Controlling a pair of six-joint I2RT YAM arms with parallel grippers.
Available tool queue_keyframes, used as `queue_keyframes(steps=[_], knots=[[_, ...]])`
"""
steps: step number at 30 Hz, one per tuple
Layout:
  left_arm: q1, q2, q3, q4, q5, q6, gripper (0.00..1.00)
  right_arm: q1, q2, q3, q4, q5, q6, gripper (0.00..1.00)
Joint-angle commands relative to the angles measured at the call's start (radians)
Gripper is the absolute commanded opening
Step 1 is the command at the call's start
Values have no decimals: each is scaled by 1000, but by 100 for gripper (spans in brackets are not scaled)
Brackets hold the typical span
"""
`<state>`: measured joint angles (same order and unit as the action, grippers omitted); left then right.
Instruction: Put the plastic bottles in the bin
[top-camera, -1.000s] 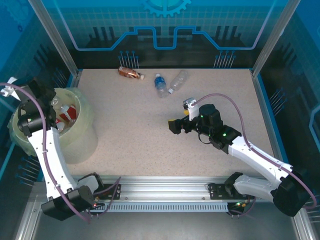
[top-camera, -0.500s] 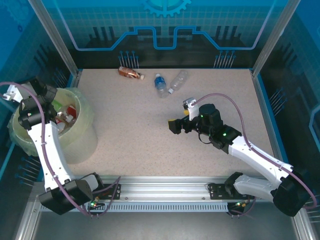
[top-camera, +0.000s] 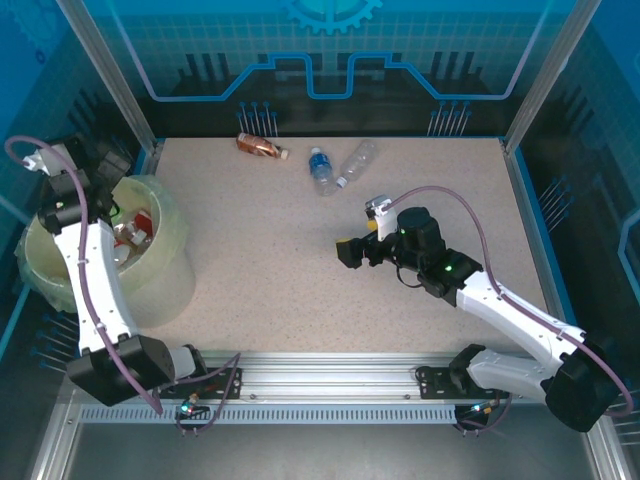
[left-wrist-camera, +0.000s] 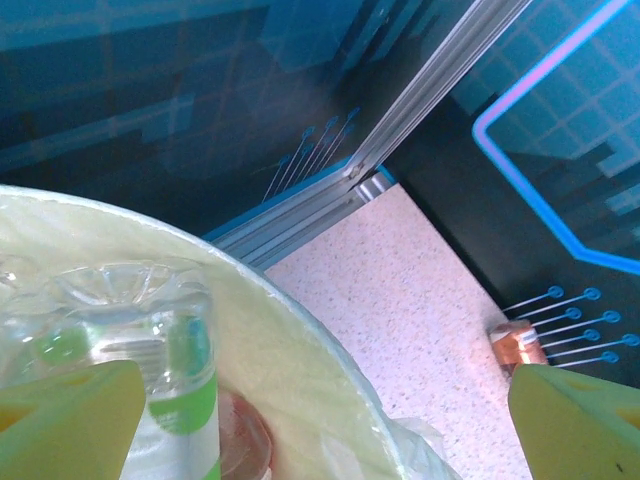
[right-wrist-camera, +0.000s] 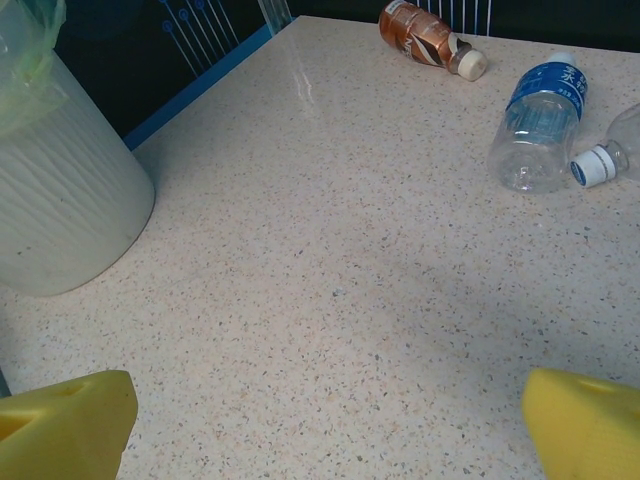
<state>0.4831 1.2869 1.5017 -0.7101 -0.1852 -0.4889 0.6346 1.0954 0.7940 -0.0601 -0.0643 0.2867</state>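
Three plastic bottles (right-wrist-camera: 536, 128) left to fetch at the far side of the tabletop (top-camera: 280, 260): an orange-brown bottle (top-camera: 262, 146), a blue-labelled bottle (top-camera: 320, 170) and, just beside it, a clear bottle (top-camera: 357, 162). More already in the bin (top-camera: 165, 275) at the left, a green-labelled bottle (left-wrist-camera: 150, 320) among them. Left claw (left-wrist-camera: 320, 415) spread over the bin rim, pinching nothing. Right claw (right-wrist-camera: 320, 425) spread too, high over bare tabletop, well short of the three. Looks like a fresh fetch; calls next for reaching a far bottle, straddling its body, closing
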Motion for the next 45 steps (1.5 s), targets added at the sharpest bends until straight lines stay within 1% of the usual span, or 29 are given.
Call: queue_keyframes(steps=[1, 6, 10, 13, 15, 18, 23, 29, 32, 35, 39, 42, 45], knots=[[-5, 37, -34, -14, 23, 37, 94, 14, 4, 23, -6, -14, -7, 100], [-4, 34, -130, -35, 28, 4, 94, 16, 1, 25, -16, -14, -16, 100], [-15, 12, -49, -81, 57, 20, 96, 17, 0, 30, -26, -8, -26, 100], [-51, -31, 37, -93, 57, 35, 97, 17, 0, 28, -22, 9, -23, 100], [-91, -52, 86, -105, 45, 44, 97, 17, 1, 21, -11, 31, -14, 100], [-190, -73, 132, -120, 26, 53, 98, 17, 1, 8, 12, 70, 3, 100], [-400, -93, 131, -68, 12, 50, 99, 9, 3, 4, 12, 175, 39, 100], [-628, -30, 125, 20, 5, 41, 99, -49, 29, -3, 10, 235, 164, 100], [-738, 17, 98, 101, -21, 44, 99, -87, 61, 23, -39, 260, 250, 100], [-805, 71, 71, 177, -34, 35, 99, -118, 98, 48, -64, 241, 259, 100], [-847, 140, 27, 254, 2, -14, 99, -154, 158, 80, -71, 195, 177, 100], [-876, 186, -28, 312, 18, -45, 99, -184, 232, 171, -129, 162, 120, 100], [-885, 257, -55, 351, 32, -79, 99, -213, 315, 252, -179, 156, 123, 100]])
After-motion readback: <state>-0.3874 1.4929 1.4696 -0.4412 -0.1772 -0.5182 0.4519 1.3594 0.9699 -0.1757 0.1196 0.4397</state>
